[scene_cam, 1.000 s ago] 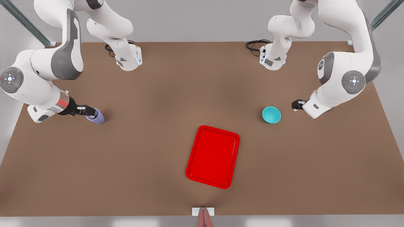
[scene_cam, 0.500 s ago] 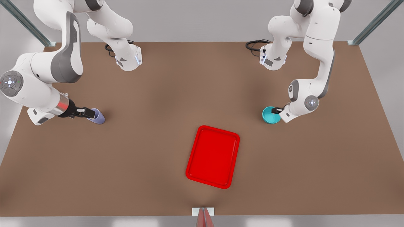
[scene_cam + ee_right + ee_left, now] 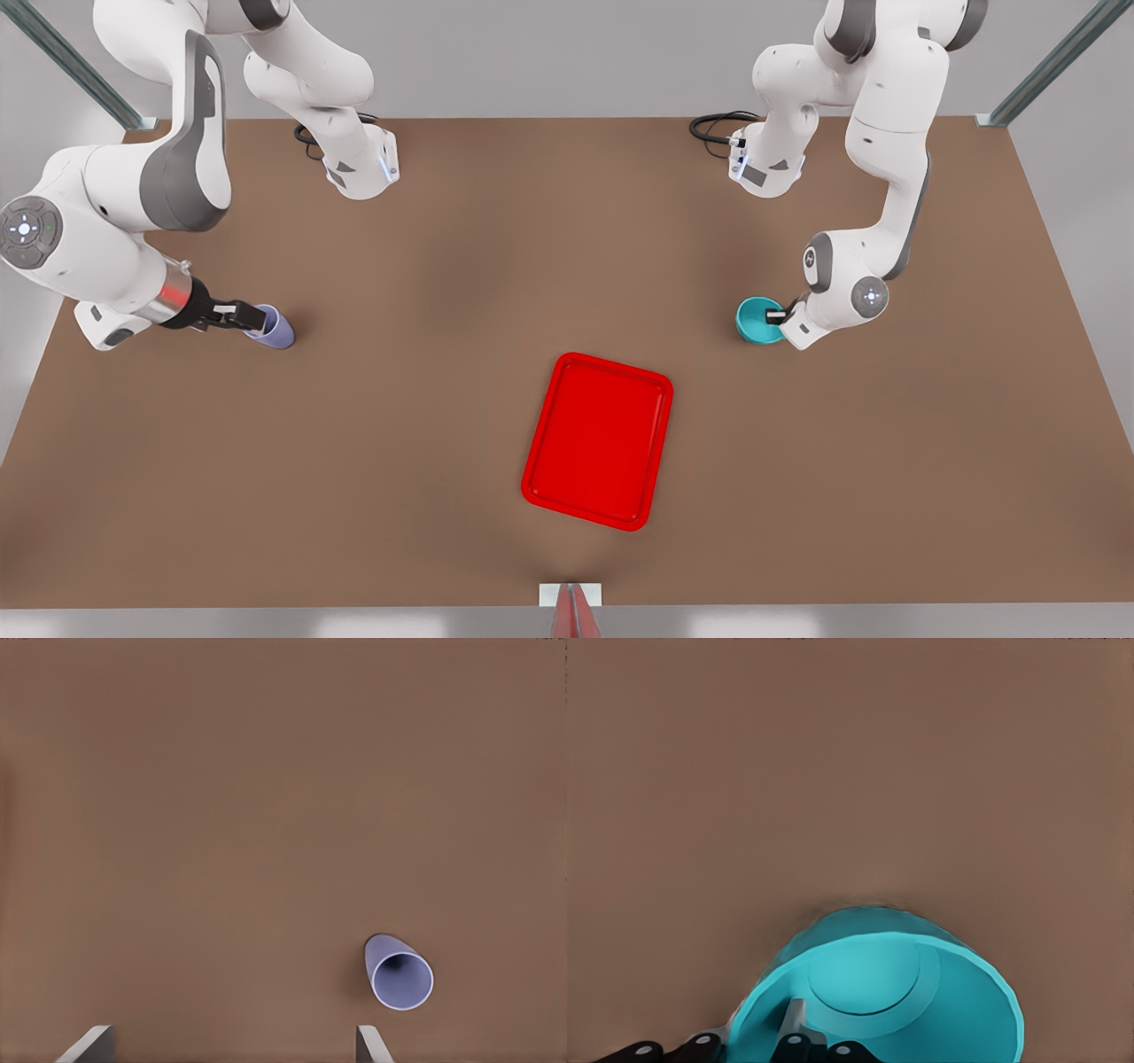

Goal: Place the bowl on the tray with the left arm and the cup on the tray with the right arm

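Note:
The turquoise bowl (image 3: 755,321) sits on the brown table at the front view's right. My left gripper (image 3: 777,313) is at its rim. In the left wrist view one finger (image 3: 796,1020) is inside the bowl (image 3: 877,983) and the other is outside, with the gripper (image 3: 757,1032) shut on the wall. The lavender cup (image 3: 276,330) stands at the front view's left. My right gripper (image 3: 252,317) hovers beside and above it. In the right wrist view that gripper (image 3: 232,1043) is open, and the cup (image 3: 400,979) lies beyond one fingertip (image 3: 372,1041), not between them. The red tray (image 3: 598,440) lies at the table's front middle.
Both arm bases (image 3: 359,168) (image 3: 766,168) stand at the table's far edge with black cables beside them. Bare brown tabletop separates the tray from the bowl and from the cup. A small white bracket (image 3: 571,594) sits at the front edge.
The left arm swung in from the front view's right and came down onto the bowl's rim. The right arm only shifted slightly over the cup. The bowl shifted slightly; cup and tray stayed put.

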Controlling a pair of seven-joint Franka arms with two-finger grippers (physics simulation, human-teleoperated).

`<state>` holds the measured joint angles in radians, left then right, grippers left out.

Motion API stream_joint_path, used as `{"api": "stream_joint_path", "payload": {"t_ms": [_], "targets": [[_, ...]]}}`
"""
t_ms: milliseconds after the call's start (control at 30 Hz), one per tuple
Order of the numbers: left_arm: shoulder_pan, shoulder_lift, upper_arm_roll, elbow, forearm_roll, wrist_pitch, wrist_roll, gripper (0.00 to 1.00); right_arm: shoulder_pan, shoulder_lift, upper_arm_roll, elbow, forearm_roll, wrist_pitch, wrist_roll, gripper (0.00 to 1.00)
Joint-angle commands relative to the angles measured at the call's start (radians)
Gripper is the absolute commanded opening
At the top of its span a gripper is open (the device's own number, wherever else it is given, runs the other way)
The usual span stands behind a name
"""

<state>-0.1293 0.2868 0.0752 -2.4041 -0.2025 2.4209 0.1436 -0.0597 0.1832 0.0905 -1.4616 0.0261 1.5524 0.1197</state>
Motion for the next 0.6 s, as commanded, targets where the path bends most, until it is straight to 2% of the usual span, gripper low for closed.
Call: {"api": "stream_joint_path", "payload": {"t_ms": [0,233,300,367,500,567], "targets": [[-0.001,0.0,0.0,0.0,-0.009,0.0,0.001,0.21,0.0,0.001,0.0,0.0,0.0,0.0,0.0,1.0],[0.0,-0.005,0.0,0.1,-0.113,-0.125,0.001,0.21,0.001,0.001,0.0,0.0,0.0,0.006,0.0,1.0],[0.0,-0.003,0.001,0.233,-0.189,-0.292,-0.009,0.21,0.001,0.001,0.0,0.0,0.0,0.005,0.0,1.0],[-0.041,0.014,0.001,0.307,-0.227,-0.296,-0.088,0.21,0.001,0.001,0.0,0.001,0.0,0.005,0.0,1.0],[-0.207,0.202,0.0,0.582,-0.23,-0.293,-0.395,0.21,0.001,0.001,0.0,0.003,-0.002,0.006,-0.003,1.0],[-0.233,0.252,-0.012,0.629,-0.232,-0.281,-0.441,0.21,0.001,0.001,0.0,0.003,0.0,0.006,-0.003,1.0]]}}
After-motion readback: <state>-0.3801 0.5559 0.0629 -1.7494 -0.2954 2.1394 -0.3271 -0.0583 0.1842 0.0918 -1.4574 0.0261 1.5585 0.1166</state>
